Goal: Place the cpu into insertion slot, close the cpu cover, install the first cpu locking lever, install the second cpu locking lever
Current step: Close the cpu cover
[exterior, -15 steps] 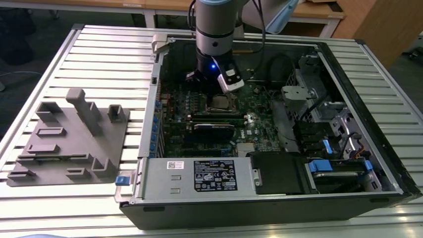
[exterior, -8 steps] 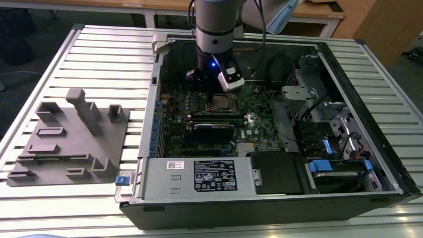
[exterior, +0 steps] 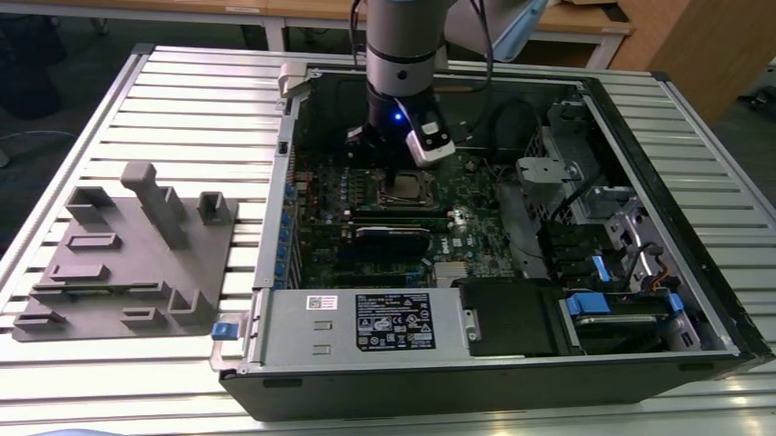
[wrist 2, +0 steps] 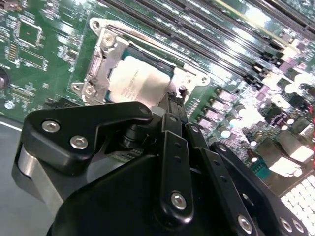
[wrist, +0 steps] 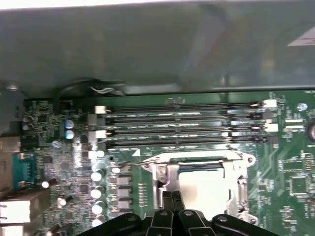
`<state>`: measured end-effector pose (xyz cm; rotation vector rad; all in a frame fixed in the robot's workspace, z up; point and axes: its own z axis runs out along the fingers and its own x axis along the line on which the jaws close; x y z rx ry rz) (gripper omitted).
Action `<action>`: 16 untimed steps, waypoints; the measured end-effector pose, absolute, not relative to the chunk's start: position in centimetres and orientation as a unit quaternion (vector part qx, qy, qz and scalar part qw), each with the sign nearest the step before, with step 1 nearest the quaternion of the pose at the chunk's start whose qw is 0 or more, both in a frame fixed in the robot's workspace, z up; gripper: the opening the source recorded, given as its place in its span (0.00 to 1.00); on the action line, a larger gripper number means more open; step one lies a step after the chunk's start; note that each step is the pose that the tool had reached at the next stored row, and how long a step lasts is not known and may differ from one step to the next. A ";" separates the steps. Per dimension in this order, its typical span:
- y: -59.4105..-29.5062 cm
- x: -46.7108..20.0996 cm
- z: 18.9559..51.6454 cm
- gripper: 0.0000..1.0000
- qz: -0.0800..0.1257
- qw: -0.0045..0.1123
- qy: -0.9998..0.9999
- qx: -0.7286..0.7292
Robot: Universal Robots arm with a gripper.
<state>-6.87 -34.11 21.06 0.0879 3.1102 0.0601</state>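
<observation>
The cpu [wrist 2: 139,82] lies flat in the insertion slot [exterior: 406,190], its pale grey top showing through the window of the cpu cover [wrist 2: 105,53], which is down over it. In the first wrist view the cpu [wrist: 204,189] sits inside the silver frame of the cpu cover [wrist: 239,173]. My gripper [wrist 2: 175,100] is shut, its black fingertips together at the edge of the socket beside the cpu; nothing shows between them. From the first wrist view the gripper [wrist: 172,197] hangs just over the socket's rim. A thin wire lever [wrist: 129,162] sticks out by the socket's corner.
The green motherboard [exterior: 473,204] lies inside an open computer case [exterior: 679,300] on a slatted metal table [exterior: 182,100]. Long black memory slots [wrist: 182,123] run beside the socket. A grey fixture block [exterior: 127,254] stands on the table at the exterior view's left.
</observation>
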 end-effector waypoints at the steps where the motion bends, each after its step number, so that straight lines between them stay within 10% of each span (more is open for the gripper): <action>1: -34.1 -6.6 21.1 0.11 0.019 0.015 0.999 0.028; 16: -34.1 -4.9 21.7 0.11 0.019 0.015 0.999 0.028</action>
